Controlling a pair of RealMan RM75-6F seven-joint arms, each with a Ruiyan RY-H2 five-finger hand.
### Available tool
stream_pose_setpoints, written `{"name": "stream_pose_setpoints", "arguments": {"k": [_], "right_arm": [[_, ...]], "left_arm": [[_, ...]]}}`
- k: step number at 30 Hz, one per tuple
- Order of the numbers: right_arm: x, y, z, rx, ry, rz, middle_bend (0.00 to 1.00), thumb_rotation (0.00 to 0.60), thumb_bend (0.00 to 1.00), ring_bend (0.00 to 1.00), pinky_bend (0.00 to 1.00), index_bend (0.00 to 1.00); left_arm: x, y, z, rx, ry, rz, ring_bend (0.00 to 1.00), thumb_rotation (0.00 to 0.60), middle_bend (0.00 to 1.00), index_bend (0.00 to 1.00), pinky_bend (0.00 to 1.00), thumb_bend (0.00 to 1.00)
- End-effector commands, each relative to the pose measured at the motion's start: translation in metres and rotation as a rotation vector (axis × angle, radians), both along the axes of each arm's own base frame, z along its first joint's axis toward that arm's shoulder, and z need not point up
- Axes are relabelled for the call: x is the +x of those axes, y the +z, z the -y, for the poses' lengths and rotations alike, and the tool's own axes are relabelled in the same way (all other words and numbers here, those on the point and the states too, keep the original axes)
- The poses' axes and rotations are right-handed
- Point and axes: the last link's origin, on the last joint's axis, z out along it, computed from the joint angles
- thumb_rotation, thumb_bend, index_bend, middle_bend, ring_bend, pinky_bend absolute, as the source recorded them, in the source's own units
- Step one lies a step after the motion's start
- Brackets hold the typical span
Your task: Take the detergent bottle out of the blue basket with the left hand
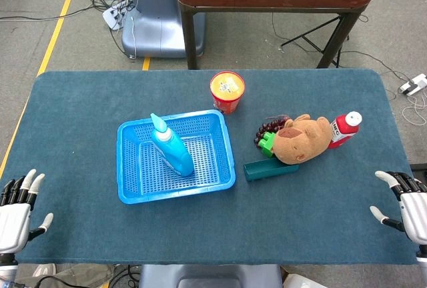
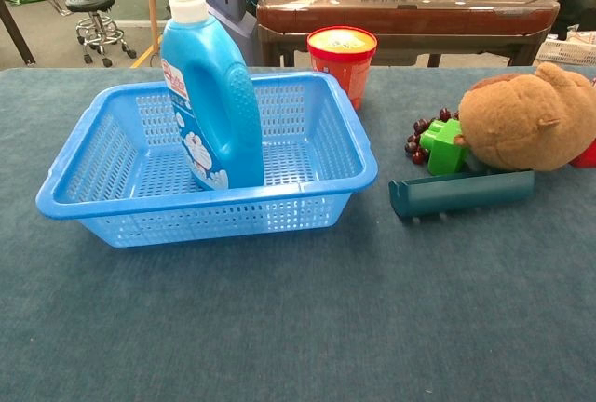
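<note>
A blue detergent bottle [image 1: 173,149] [image 2: 210,95] with a white pump top stands upright inside the blue basket [image 1: 131,188] [image 2: 214,211], near its middle. My left hand [image 1: 17,213] hovers at the table's near left corner, well away from the basket, fingers apart and holding nothing. My right hand [image 1: 407,207] hovers at the near right corner, fingers also spread and empty. Neither hand shows in the chest view.
A red cup [image 1: 227,91] [image 2: 342,60] stands just behind the basket's right corner. To the right lie a brown plush toy [image 1: 302,139] [image 2: 526,118], a green block [image 2: 440,144], dark grapes [image 1: 268,128], a teal box [image 1: 270,169] [image 2: 461,192] and a red bottle [image 1: 345,129].
</note>
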Motion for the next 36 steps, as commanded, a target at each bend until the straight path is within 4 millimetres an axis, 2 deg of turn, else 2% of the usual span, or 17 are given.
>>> {"name": "stream_pose_setpoints", "arguments": {"k": [1, 12, 20, 29, 36], "right_arm": [[0.000, 0.000, 0.000, 0.003, -0.001, 0.001, 0.28, 0.600, 0.17, 0.21, 0.32, 0.25], [0.001, 0.002, 0.001, 0.001, -0.004, -0.002, 0.28, 0.600, 0.17, 0.21, 0.32, 0.25], [0.004, 0.005, 0.002, -0.008, 0.006, -0.009, 0.28, 0.600, 0.17, 0.21, 0.32, 0.25], [0.013, 0.014, 0.007, -0.003, 0.040, -0.033, 0.28, 0.600, 0.17, 0.21, 0.32, 0.25], [0.018, 0.016, 0.007, -0.003, 0.052, -0.039, 0.28, 0.600, 0.17, 0.21, 0.32, 0.25]], "left_arm": [[0.000, 0.000, 0.000, 0.001, -0.002, 0.001, 0.00, 0.600, 0.00, 0.00, 0.00, 0.32], [-0.002, -0.002, -0.003, -0.003, -0.007, 0.008, 0.00, 0.600, 0.00, 0.00, 0.00, 0.32], [-0.005, -0.001, -0.018, -0.032, -0.018, 0.051, 0.00, 0.600, 0.00, 0.00, 0.00, 0.32], [0.008, -0.001, -0.059, -0.096, -0.163, 0.206, 0.00, 0.600, 0.00, 0.00, 0.00, 0.32], [0.030, -0.006, -0.103, -0.201, -0.228, 0.337, 0.00, 0.600, 0.00, 0.00, 0.00, 0.32]]}}
